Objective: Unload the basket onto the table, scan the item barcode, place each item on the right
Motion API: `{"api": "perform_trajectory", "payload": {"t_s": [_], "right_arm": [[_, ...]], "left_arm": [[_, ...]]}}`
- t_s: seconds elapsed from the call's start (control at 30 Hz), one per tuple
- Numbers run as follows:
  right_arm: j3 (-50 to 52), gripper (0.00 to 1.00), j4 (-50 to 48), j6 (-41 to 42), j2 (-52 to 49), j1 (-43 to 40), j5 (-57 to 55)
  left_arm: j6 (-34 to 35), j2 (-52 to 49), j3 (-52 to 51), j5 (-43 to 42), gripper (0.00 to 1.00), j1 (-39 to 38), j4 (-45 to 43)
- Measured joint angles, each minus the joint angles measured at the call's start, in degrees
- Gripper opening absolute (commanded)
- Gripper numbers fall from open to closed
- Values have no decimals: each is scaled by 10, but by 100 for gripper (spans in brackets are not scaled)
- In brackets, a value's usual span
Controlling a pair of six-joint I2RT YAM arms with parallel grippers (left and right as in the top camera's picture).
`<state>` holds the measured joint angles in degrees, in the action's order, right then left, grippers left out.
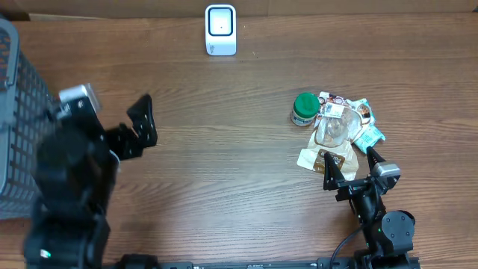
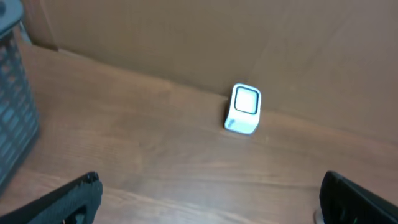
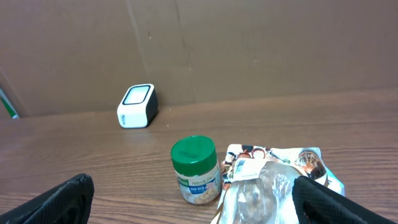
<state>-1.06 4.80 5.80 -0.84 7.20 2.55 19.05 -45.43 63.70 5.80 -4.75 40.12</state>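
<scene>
The white barcode scanner (image 1: 220,30) (image 2: 242,109) (image 3: 137,106) stands at the table's far edge, its window facing up and forward. The items lie in a pile at the right: a green-lidded jar (image 1: 304,109) (image 3: 196,169) standing upright, a clear packet (image 1: 332,131) (image 3: 261,193), printed pouches (image 1: 349,107) (image 3: 292,158) and a teal packet (image 1: 368,137). My right gripper (image 1: 351,166) (image 3: 194,186) hangs open just in front of the pile, holding nothing. Far to the left, my left gripper (image 1: 134,128) (image 2: 211,186) is open and empty over bare wood, facing the scanner.
A grey mesh basket (image 1: 15,112) (image 2: 12,112) stands at the left edge beside the left arm. A brown cardboard wall (image 2: 186,37) runs along the back of the wooden table (image 1: 224,149). A tan packet (image 1: 315,158) lies at the pile's near side.
</scene>
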Motion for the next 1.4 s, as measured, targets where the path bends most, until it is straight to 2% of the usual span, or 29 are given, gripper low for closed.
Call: {"api": "perform_trajectory", "payload": {"t_s": [0.07,0.13,0.2,0.3,0.47,0.7,0.77,1.0,1.4], "right_arm": [[0,100,-1,0,0,0,0],[0,100,0,0,0,0,0],[0,100,0,0,0,0,0],[0,100,0,0,0,0,0],[0,100,0,0,0,0,0],[0,100,0,0,0,0,0],[0,100,0,0,0,0,0],[0,100,0,0,0,0,0],[0,100,0,0,0,0,0]], "left_arm": [[-4,49,-103,3,100,5,-80],[-37,88,-193,-7,100,10,-238],[-75,141,-282,-21,100,11,-332],[-118,198,-376,-36,99,12,-421],[-163,270,-497,-46,100,22,-495],[-228,362,-606,-51,100,24,-505],[-242,385,-625,-52,100,24,-478],[-268,429,-632,-52,100,24,-358],[-270,445,-632,-52,100,24,-357]]}}
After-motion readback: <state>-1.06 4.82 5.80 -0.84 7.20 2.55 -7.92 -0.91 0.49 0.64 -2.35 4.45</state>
